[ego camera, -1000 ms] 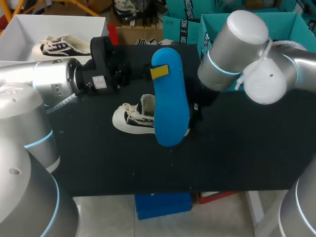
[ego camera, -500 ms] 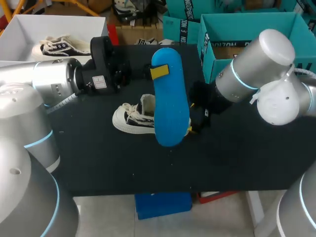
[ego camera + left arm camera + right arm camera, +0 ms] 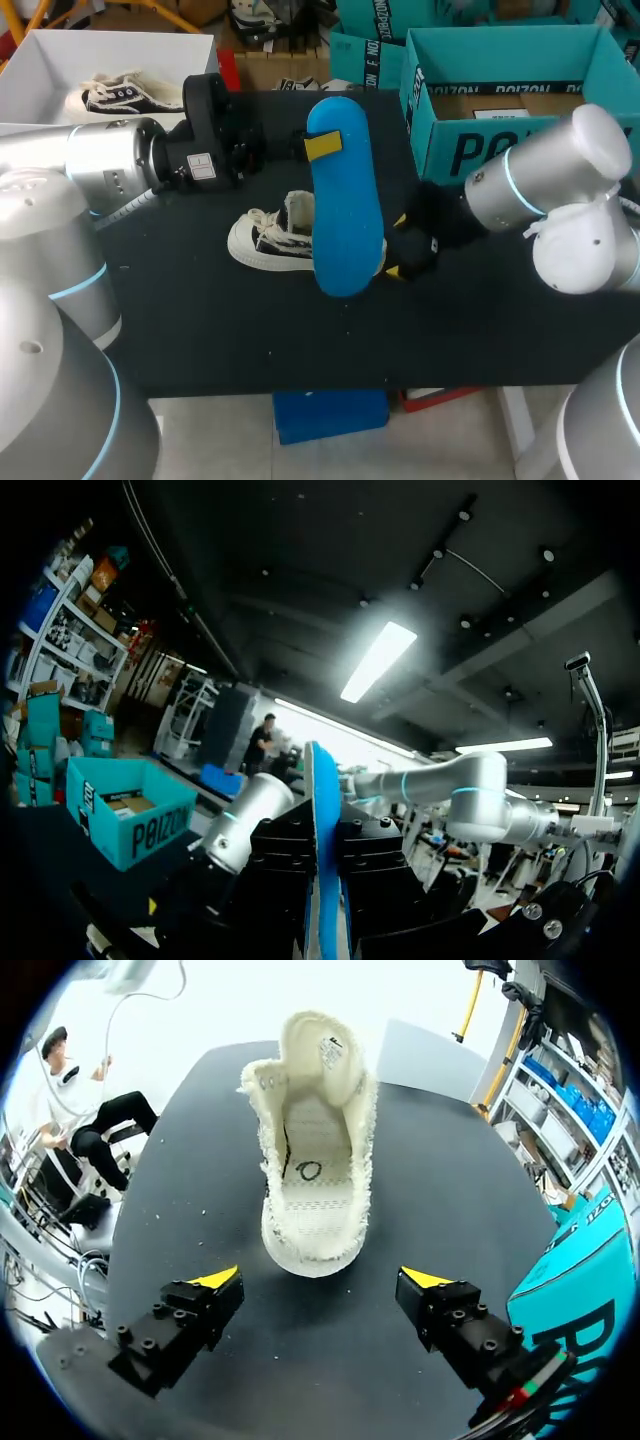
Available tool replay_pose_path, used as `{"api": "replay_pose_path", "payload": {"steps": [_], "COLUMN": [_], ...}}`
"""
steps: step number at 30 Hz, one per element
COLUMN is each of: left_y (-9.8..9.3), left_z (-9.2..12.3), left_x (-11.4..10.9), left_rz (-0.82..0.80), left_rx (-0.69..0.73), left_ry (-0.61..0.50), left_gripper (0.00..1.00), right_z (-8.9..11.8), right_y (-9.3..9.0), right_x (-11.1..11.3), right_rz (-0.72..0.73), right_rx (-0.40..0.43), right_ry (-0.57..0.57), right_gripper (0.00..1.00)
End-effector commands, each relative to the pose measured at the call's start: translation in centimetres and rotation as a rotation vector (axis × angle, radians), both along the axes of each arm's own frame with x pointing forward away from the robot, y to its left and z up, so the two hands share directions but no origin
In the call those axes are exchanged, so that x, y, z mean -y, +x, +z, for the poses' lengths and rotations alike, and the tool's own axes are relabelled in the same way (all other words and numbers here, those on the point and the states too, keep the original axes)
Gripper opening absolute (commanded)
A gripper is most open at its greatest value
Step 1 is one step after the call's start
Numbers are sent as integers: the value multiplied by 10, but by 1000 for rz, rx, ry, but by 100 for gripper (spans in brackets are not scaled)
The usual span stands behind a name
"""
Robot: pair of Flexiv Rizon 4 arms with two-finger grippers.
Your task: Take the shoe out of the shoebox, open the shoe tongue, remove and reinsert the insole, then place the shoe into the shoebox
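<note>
- Where the table (image 3: 250,340) meets its near edge, a broad band of black top lies between that edge and the shoe (image 3: 262,243).
- The shoe sits around the middle of the table with its sole down. Its toe points toward my left arm's side and its mouth gapes toward the right.
- The blue insole (image 3: 345,220) stands upright over the shoe's open end. Its lower tip is well above the shoe, and its upper end is well above the table.
- My right gripper (image 3: 398,246) hangs just right of the shoe, claw spread wide and holding nothing.
- From the right wrist, the shoe (image 3: 312,1160) lies ahead of the right gripper (image 3: 320,1280). It is lined up with the gap between the fingers but apart from both tips, with black table showing on either side of it.
- My left gripper (image 3: 322,146) is clamped on the insole near its upper end. From the left wrist, the insole (image 3: 321,820) shows edge-on, pinched between the two black fingers.
- The teal shoebox (image 3: 455,150) stands open-topped at the far right corner, behind my right arm.
- A white box (image 3: 40,60) with a second shoe (image 3: 120,95) in it sits off the far left corner.
</note>
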State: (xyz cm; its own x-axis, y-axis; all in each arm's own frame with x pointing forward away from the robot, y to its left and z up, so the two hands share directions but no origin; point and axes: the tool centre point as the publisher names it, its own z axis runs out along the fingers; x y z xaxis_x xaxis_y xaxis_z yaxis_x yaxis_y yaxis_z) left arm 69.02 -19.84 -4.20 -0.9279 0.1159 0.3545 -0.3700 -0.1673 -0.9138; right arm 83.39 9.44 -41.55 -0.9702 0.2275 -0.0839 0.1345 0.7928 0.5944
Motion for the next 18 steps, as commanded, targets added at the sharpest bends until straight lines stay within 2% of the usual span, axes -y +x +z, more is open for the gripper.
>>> {"api": "replay_pose_path", "payload": {"steps": [1, 12, 18], "left_y": [-1, -1, -1], "left_z": [-1, -1, -1], "left_x": [2, 2, 2], "left_rz": [6, 6, 6], "left_rx": [1, 1, 1], "left_ry": [-1, -1, -1], "left_gripper": [0, 0, 0], "right_z": [-14, -22, -21], "right_y": [1, 3, 7], "right_x": [3, 13, 17], "right_rz": [8, 17, 28], "right_rx": [49, 105, 84], "right_ry": [160, 246, 230], "right_gripper": [100, 100, 100]}}
